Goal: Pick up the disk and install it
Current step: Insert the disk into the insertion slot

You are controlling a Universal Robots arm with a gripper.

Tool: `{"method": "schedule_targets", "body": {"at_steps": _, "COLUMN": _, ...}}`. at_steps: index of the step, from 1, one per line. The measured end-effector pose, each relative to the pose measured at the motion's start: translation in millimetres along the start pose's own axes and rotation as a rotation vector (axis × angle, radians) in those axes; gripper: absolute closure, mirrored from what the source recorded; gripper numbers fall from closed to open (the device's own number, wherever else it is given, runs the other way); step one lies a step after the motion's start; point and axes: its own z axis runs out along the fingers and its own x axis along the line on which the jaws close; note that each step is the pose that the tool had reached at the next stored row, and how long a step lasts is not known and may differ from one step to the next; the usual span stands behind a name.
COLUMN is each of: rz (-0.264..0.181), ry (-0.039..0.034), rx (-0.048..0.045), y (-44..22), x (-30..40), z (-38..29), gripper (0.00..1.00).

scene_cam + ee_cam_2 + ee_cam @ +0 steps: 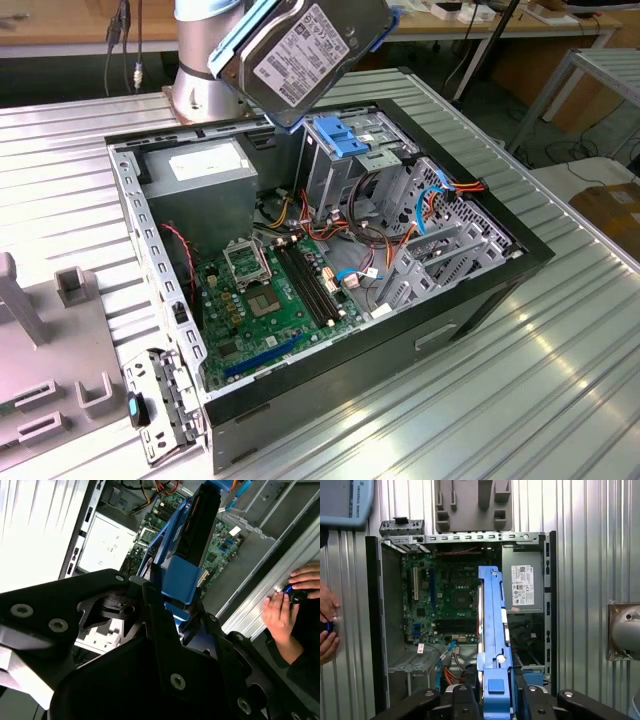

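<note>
We find the gripper [495, 686] pressed together on the disk [300, 58], its black fingers [468, 696] pinching the end of the blue rail [490, 630] that runs along the drive's edge. In the exterior view the disk hangs in the air, tilted, with its white label facing the camera and blue rails on two opposite edges. It touches no part of the open computer case [300, 385] and sits above the case's far corner, in front of the arm's base [198, 75]. In both wrist views the disk is seen edge-on, over the case interior. The case lies on its side on the ribbed metal table [500, 400] with its side panel off. Inside it we see the green motherboard [285, 295], the grey power-supply box [205, 172] and a metal drive cage [335, 178] with a bare blue bracket [345, 135] on top. Coloured cables run between the cage and the board. A grey fixture plate [50, 375] rests on the table toward the exterior view's left, apart from the case. In the second wrist view a person's hand [279, 616] lies at the table surface just beside the case wall.
</note>
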Motion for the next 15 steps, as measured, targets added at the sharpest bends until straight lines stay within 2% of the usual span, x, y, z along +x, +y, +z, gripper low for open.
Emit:
{"method": "schedule_targets", "body": {"at_steps": 2, "rz": 0.0, "ry": 0.0001, "rx": 0.0, "y": -0.7, "x": 4.6, "z": 0.1, "gripper": 0.63}}
{"method": "schedule_targets", "body": {"at_steps": 4, "rz": 0.0, "ry": 0.0001, "rx": 0.0005, "y": -2.2, "x": 14.3, "z": 0.6, "gripper": 0.63}}
{"method": "schedule_targets", "body": {"at_steps": 5, "rz": 0.0, "ry": -0.0002, "rx": 0.0109, "y": -2.3, "x": 16.8, "z": 0.6, "gripper": 0.63}}
{"method": "schedule_targets", "body": {"at_steps": 7, "rz": 0.001, "ry": -0.0024, "rx": 0.0586, "y": -2.5, "x": 19.6, "z": 0.6, "gripper": 0.63}}
{"method": "schedule_targets", "body": {"at_steps": 10, "rz": 0.001, "ry": -0.0043, "rx": 0.107, "y": -2.6, "x": 21.9, "z": 0.7, "gripper": 0.63}}
{"method": "schedule_targets", "body": {"at_steps": 13, "rz": 0.002, "ry": -0.0061, "rx": 0.1489, "y": -2.7, "x": 23.9, "z": 0.7, "gripper": 0.63}}
{"method": "schedule_targets", "body": {"at_steps": 14, "rz": 0.002, "ry": -0.0069, "rx": 0.1679, "y": -2.7, "x": 24.9, "z": 0.7, "gripper": 0.63}}
{"method": "schedule_targets", "body": {"at_steps": 15, "rz": 0.002, "ry": -0.0074, "rx": 0.1788, "y": -2.7, "x": 25.6, "z": 0.7, "gripper": 0.63}}
